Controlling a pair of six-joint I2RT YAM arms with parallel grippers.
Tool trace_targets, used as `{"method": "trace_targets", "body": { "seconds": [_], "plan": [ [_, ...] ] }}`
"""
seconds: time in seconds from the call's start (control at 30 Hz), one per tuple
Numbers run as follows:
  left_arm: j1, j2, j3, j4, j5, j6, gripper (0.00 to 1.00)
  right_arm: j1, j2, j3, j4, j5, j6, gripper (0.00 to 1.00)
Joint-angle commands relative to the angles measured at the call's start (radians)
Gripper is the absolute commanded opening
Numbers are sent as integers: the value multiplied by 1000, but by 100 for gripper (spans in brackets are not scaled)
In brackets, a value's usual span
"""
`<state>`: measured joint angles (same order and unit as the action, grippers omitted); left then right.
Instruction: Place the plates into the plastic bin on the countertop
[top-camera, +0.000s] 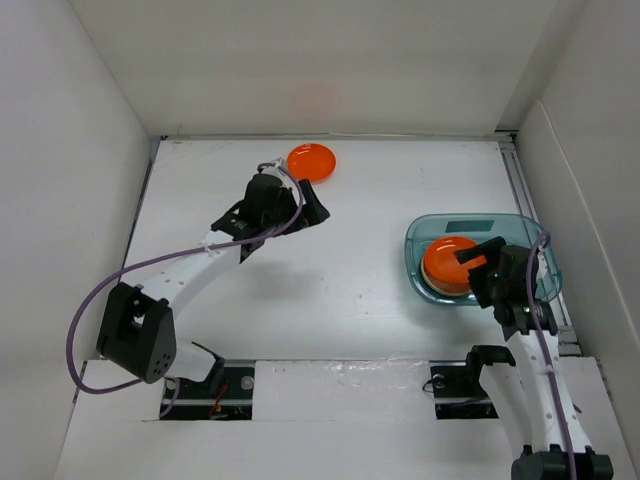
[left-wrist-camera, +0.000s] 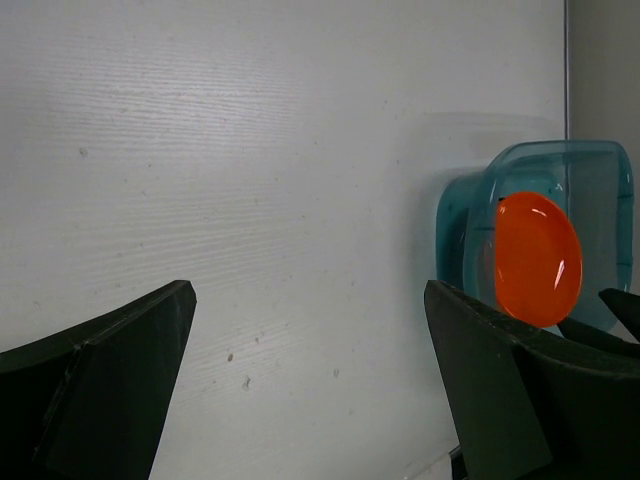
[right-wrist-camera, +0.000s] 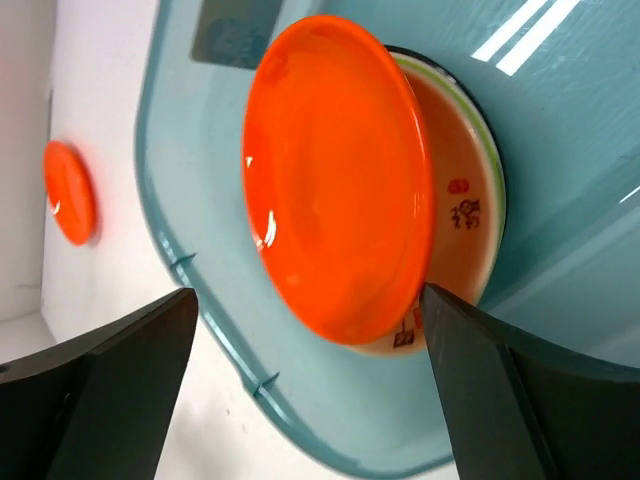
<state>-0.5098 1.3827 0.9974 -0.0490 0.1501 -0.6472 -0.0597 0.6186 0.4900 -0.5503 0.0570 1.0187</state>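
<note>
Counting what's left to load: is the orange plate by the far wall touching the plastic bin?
Apart. The top view shows bare countertop between the orange plate by the far wall and the plastic bin at the right.

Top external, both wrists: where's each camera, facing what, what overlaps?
Top external: above, behind the bases, looking down on matte white countertop; both arms show.
Left wrist: far side, facing across to translucent teal plastic bin; left gripper's fingers below.
Right wrist: close over that bin; right gripper's fingers below.
Shared: all see the round glossy orange plate in it.
</note>
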Motion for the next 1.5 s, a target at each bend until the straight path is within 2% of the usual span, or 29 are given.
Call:
{"method": "trace_targets", "body": {
  "seconds": [0.0, 0.13, 0.23, 0.37, 0.4, 0.53, 0.6, 0.73, 0.83, 0.93, 1.03, 1.07, 1.13, 1.2, 1.23, 1.37, 1.4, 1.47],
  "plan": [
    [16, -5, 10, 29, -14, 6, 100, -5, -65, 90, -83, -34, -23, 100],
    [27, 16, 10, 41, -24, -3, 100, -5, -152, 134, -158, -32, -32, 100],
    [27, 59, 23, 51, -99, -29, 100, -5, -200, 176, -212, -42, -32, 100],
    [50, 174, 96, 98, -144, -55, 100, -5, -227, 197, -221, -88, -32, 100],
    [65, 244, 118, 109, -133, -84, 100, -5, -227, 197, -203, -109, -32, 100],
    [125, 427, 236, 159, -147, -146, 100, -5, -237, 159, -120, -277, -58, 98],
    [134, 499, 326, 159, -147, -167, 100, -5, -247, 133, -99, -313, -69, 97],
    [191, 663, 435, 208, -124, -241, 100, -5, -247, 121, -74, -348, -69, 96],
    [237, 729, 490, 248, -81, -310, 100, 14, -247, 111, -46, -371, -69, 95],
    [266, 829, 593, 236, -46, -345, 100, 32, -247, 111, -27, -371, -69, 94],
    [266, 918, 708, 178, -46, -345, 95, 52, -238, 111, -26, -361, -69, 94],
    [266, 962, 740, 128, -55, -345, 92, 52, -238, 111, -26, -361, -69, 94],
    [266, 999, 820, 86, -55, -345, 80, 61, -238, 134, -39, -333, -78, 94],
    [266, 1026, 833, 77, -55, -345, 71, 70, -238, 154, -59, -312, -88, 94],
    [266, 1026, 833, 77, -55, -356, 56, 70, -238, 165, -59, -301, -98, 94],
    [266, 1046, 833, 66, -46, -365, 31, 70, -238, 199, -80, -301, -98, 94],
    [266, 1046, 845, 66, -46, -365, 17, 70, -238, 209, -80, -301, -98, 94],
    [266, 1055, 865, 43, -37, -365, 0, 70, -238, 209, -80, -301, -98, 94]
  ]
}}
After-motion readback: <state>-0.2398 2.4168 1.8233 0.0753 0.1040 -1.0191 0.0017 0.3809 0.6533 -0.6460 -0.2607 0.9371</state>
